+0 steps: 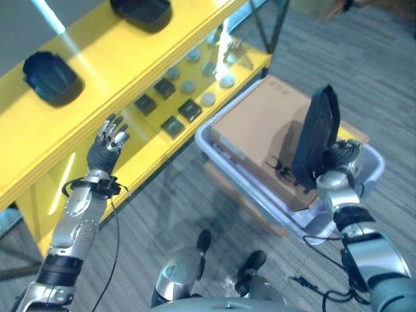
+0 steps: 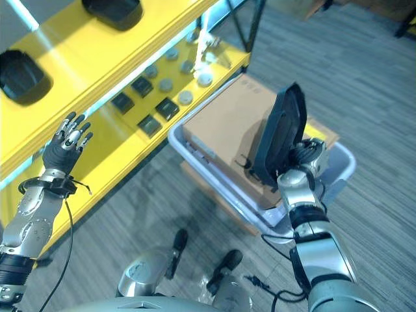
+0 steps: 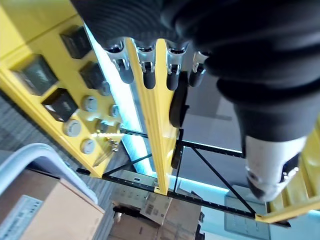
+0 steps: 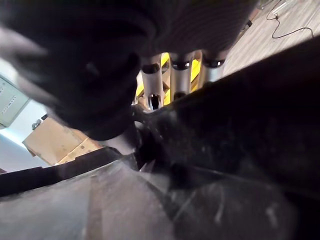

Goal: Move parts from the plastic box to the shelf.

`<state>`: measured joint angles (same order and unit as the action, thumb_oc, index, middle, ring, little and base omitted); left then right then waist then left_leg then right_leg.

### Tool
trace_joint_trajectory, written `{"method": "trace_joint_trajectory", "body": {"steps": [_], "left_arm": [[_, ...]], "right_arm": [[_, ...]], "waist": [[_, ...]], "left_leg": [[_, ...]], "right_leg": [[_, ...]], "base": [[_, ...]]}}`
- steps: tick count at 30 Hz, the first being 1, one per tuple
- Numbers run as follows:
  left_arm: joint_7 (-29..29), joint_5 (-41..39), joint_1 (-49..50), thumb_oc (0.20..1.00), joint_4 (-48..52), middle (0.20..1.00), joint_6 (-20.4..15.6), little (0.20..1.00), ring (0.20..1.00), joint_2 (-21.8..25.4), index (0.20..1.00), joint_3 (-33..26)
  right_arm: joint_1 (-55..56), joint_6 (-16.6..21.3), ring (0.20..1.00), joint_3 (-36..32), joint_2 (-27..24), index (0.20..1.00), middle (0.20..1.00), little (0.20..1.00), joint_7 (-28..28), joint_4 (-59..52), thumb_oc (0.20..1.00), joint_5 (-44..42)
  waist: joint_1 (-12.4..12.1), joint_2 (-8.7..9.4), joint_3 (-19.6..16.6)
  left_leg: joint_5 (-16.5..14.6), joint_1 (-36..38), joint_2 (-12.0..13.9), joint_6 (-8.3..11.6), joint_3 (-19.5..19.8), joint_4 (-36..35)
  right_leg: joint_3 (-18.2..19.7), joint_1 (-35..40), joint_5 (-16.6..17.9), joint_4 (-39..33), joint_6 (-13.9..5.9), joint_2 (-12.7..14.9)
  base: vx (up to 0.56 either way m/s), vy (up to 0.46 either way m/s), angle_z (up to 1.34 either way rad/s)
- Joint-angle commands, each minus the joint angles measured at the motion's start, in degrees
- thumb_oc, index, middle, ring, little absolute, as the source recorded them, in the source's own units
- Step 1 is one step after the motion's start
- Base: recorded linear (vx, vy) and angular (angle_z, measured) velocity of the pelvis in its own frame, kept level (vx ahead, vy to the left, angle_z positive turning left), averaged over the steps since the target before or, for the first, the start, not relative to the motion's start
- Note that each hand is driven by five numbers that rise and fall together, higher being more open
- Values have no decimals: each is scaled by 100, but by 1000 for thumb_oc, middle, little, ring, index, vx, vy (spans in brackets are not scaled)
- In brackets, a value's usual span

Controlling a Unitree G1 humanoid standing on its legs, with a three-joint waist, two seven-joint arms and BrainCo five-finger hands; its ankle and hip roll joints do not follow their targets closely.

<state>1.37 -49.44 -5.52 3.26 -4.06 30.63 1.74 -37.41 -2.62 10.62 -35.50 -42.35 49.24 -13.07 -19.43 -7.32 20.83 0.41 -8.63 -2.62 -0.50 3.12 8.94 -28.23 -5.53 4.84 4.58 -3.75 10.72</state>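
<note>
On the far left, two black parts (image 1: 51, 78) already rest on the top board of the yellow shelf (image 1: 123, 62), one near its left end and another (image 1: 142, 11) further along. The left hand (image 1: 109, 144) hovers close to the shelf's front edge with its fingers straight and spread, holding nothing. Small dark squares (image 1: 190, 109) and grey discs (image 1: 208, 99) sit on the lower board. To the right, the plastic box (image 1: 374, 170) stands on the floor, with a brown carton (image 1: 260, 127) lying in it. The right hand (image 1: 343, 159) has its fingers curled round the lower edge of a large black part (image 1: 316, 138), lifted upright above the box. The grip is low on a tall piece, so I judge it could tip or slide out as the arm swings toward the shelf. The part could also clip the shelf's edge, or knock the parts already placed.
</note>
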Motion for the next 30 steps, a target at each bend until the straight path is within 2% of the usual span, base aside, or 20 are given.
{"method": "trace_joint_trajectory", "body": {"steps": [1,8,10,16,19,22,23,24,30], "left_arm": [[368,-258,132,1000,428,1000,-453,1000,1000,343,1000,-152],[575,-387,243,1000,460,1000,-710,1000,1000,257,1000,161],[607,-504,218,1000,420,1000,-890,1000,1000,217,1000,370],[505,-519,161,1000,448,1000,-1175,1000,1000,233,1000,529],[511,-546,152,1000,433,1000,-1230,1000,1000,258,1000,538],[526,-537,158,1000,471,1000,-1304,1000,1000,314,1000,518],[520,-548,154,1000,475,1000,-1300,1000,1000,322,1000,519],[512,-609,113,1000,450,1000,-1312,1000,1000,352,1000,519],[486,-624,8,1000,451,1000,-1290,1000,1000,401,1000,486]], "right_arm": [[-114,264,200,291,-211,200,200,200,-501,-278,200,-213],[-114,1,200,439,-136,200,200,200,-940,76,200,-232],[-131,-111,200,533,-145,200,200,200,-1094,259,200,-257],[-224,-264,200,586,-258,200,200,200,-1463,416,200,-282],[-252,-283,200,572,-335,200,200,200,-1575,447,200,-297],[-307,-129,200,480,-472,200,200,200,-1637,509,200,-501],[-312,-96,304,475,-480,304,304,304,-1640,513,304,-527],[-373,58,1000,431,-510,1000,1000,1000,-1599,521,1000,-612],[-566,299,1000,391,-518,1000,1000,1000,-1522,372,1000,-739]], "waist": [[-89,203,-268],[-96,114,121],[-55,110,251],[-22,133,394],[-9,154,433],[-7,183,506],[-8,186,513],[-9,198,541],[-19,224,593]], "left_leg": [[-346,-652,-175,72,63,624],[-328,-967,-209,36,-4,816],[-299,-1090,-181,34,-69,852],[-262,-1255,-152,25,-138,873],[-258,-1305,-141,21,-161,881],[-253,-1388,-118,14,-197,888],[-253,-1394,-119,12,-197,890],[-255,-1425,-124,7,-205,899],[-267,-1459,-138,-3,-223,914]], "right_leg": [[316,335,-576,414,-520,449],[364,130,-576,527,-505,491],[406,25,-553,540,-499,489],[456,-131,-518,541,-504,463],[483,-192,-507,547,-506,449],[500,-285,-485,551,-513,435],[501,-292,-484,552,-514,433],[507,-330,-481,566,-519,429],[511,-385,-476,581,-525,419]], "base": [[-29,34,17],[-63,30,6],[-107,31,-4],[-73,-5,-3],[-44,-10,0],[-59,-20,-3],[-38,-17,-3],[-29,-11,-3],[-13,-5,0]]}}
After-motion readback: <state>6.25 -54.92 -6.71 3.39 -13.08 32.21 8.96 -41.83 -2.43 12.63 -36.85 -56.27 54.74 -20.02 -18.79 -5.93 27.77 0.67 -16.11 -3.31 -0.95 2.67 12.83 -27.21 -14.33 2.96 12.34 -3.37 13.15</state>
